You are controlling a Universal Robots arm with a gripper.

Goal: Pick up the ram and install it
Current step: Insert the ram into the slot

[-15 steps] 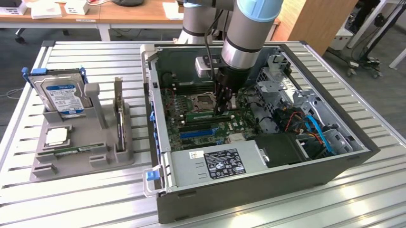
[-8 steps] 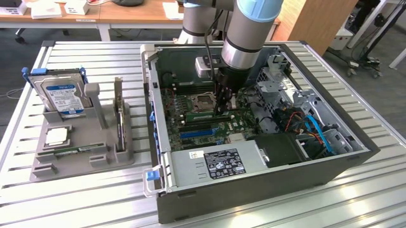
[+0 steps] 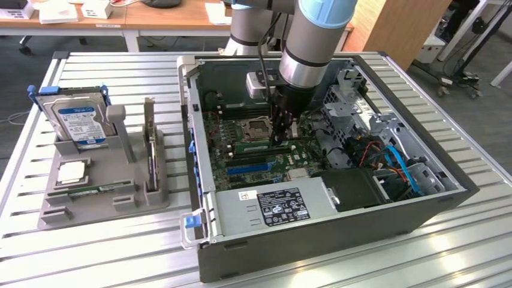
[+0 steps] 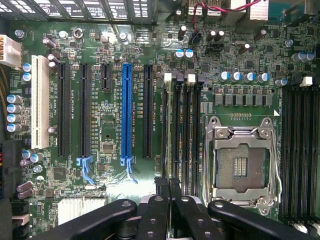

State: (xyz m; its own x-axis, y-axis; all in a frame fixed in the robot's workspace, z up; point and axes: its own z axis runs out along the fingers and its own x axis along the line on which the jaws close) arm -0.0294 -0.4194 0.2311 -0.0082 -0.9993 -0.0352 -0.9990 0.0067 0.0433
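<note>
Pincer (image 4: 167,186) is resting with jaws together over one end of the ram (image 3: 254,147), standing in a slot beside the CPU socket (image 4: 242,162); pressing straight down is likely preventing tilt

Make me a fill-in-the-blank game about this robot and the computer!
The gripper has its jaws ___.
The slot between black ones is ___.
The hard drive has a label that is blue and ___.
The CPU socket is ___.
Missing words: shut, blue, white, empty.
</note>
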